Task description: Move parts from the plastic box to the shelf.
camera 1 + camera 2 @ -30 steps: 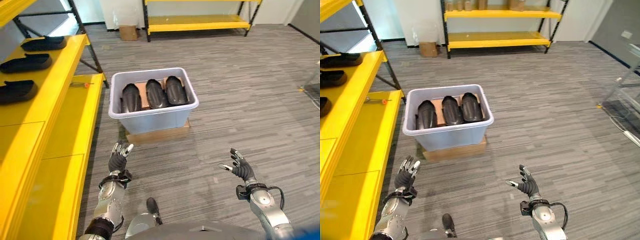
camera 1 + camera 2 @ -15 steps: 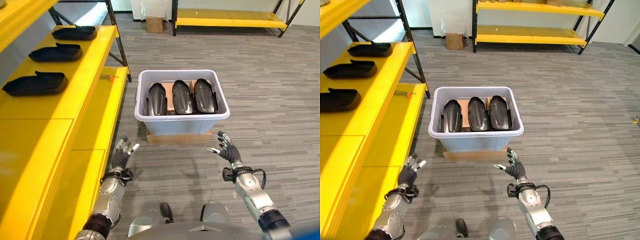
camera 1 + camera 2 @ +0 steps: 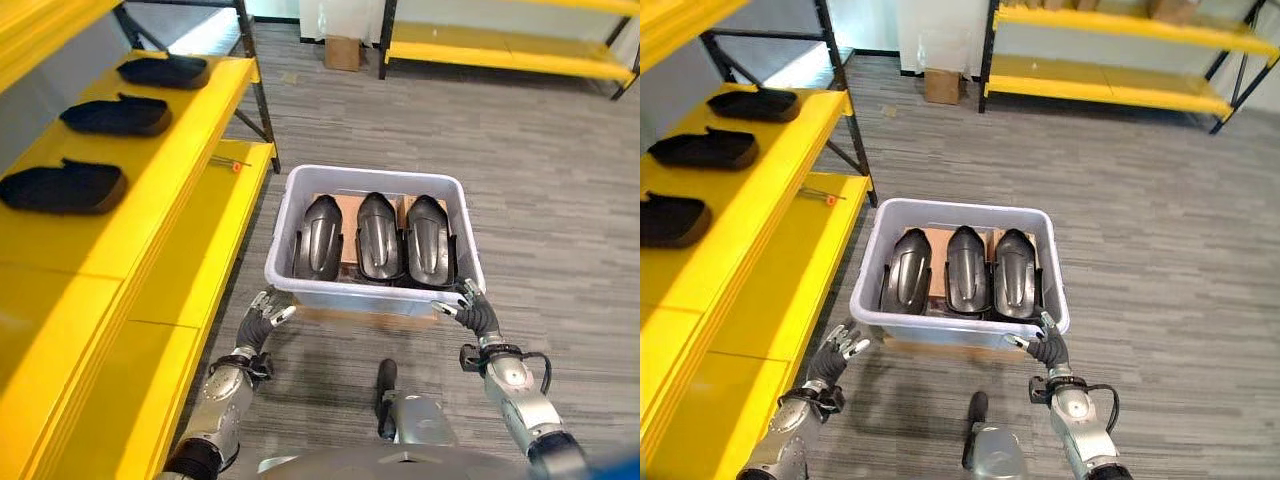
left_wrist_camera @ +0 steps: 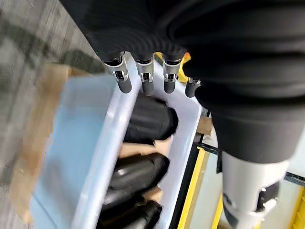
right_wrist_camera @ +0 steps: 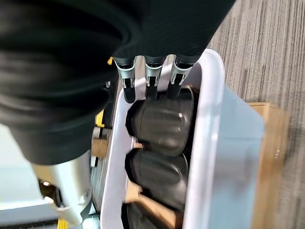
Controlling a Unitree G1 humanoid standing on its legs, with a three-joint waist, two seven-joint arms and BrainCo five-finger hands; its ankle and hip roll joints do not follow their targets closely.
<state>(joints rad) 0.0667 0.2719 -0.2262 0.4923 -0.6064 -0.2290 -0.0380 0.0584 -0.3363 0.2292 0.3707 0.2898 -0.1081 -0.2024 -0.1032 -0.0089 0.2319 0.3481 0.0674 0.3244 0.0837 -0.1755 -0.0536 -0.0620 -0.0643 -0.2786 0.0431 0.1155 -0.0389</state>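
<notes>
shelf: yellow shelf runs down the robot's left, already carrying three black parts in a row, so some of the job looks done

left hand: left hand sits low by the near left corner of the box, fingers loosely spread and holding nothing. Half a second ago it was well short of the box, now it's just beside the wall

plastic box: pale grey plastic box on a flat cardboard base on the floor. It fills more of the head views than a second ago, but that's the whole picture shifting, so the robot has closed in and the box hasn't budged

parts: three black moulded parts are still standing side by side inside, brown cardboard behind them, none lifted

right hand: right hand is at the near right corner, fingers apart and empty, tips right at the rim in its wrist view. Can't tell if it's actually touching

what it means: my read is the approach is basically over and the reach-in for a part is next, probably the nearest outer one
</notes>
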